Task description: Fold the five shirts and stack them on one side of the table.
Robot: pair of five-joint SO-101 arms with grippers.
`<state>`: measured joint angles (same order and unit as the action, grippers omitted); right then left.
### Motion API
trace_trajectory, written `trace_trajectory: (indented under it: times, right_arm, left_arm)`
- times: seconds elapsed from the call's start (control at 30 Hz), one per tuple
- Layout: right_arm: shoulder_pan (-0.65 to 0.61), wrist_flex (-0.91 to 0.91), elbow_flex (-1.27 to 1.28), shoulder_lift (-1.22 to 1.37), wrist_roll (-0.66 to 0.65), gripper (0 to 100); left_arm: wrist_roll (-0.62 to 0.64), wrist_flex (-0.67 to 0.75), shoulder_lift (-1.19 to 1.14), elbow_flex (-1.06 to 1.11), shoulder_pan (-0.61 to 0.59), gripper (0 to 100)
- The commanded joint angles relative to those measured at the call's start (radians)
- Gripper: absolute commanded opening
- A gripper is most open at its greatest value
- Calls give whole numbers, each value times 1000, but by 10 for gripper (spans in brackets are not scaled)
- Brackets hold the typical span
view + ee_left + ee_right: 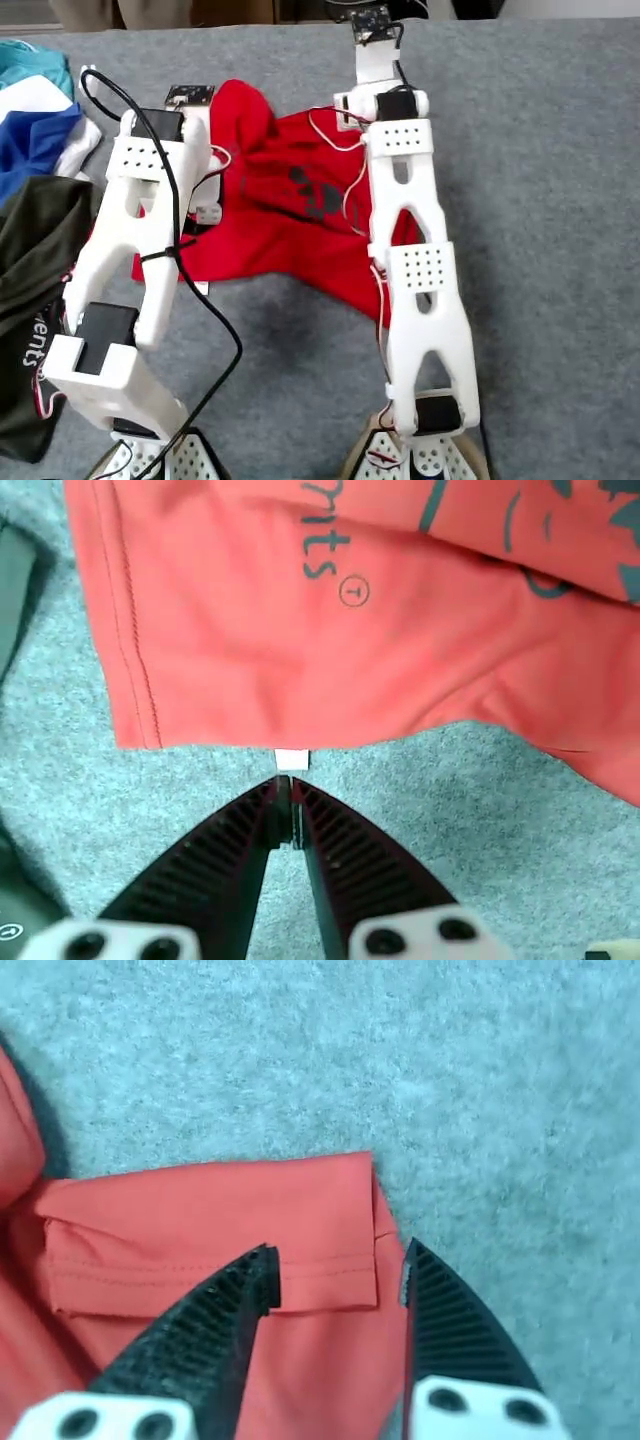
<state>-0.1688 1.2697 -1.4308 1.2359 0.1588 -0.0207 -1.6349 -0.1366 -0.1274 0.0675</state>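
Early: red shirt (290, 215) unfolded, left claw (290, 792) closed at its hem, right claw (338, 1260) open over sleeve (250, 1215), other shirts (38, 160) heaped unfolded

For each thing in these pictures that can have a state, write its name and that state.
Red shirt: unfolded, lying rumpled on the table.
Left gripper: jaws shut, tips at the shirt's hem.
Right gripper: jaws open over the shirt's edge.
Other shirts: unfolded, heaped at the table's side.
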Motion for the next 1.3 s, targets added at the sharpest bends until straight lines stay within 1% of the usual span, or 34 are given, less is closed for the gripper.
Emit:
trace_trajectory:
  times: [0.0, 0.2, 0.5, 0.83, 0.9, 1.1, 1.27]
  right_arm:
    - [15, 2, 12, 2, 57, 210]
    - [1, -31, 19, 45, 74, 210]
    - [-4, -71, 21, 68, 72, 209]
    - [-19, -64, 22, 70, 72, 203]
    - [-21, -64, 22, 70, 71, 170]
    - [-24, -71, 13, 93, 71, 26]
    - [-22, -71, 12, 93, 71, 9]
  left_arm:
    - [6, 12, 51, -35, 9, 21]
    - [3, 12, 51, -35, 6, 21]
    - [2, 14, 50, -35, -52, 21]
    - [0, 14, 50, -35, -60, 21]
    - [0, 14, 50, -35, -60, 20]
    - [0, 14, 50, -35, -60, 20]
    - [0, 14, 50, -35, -60, 20]
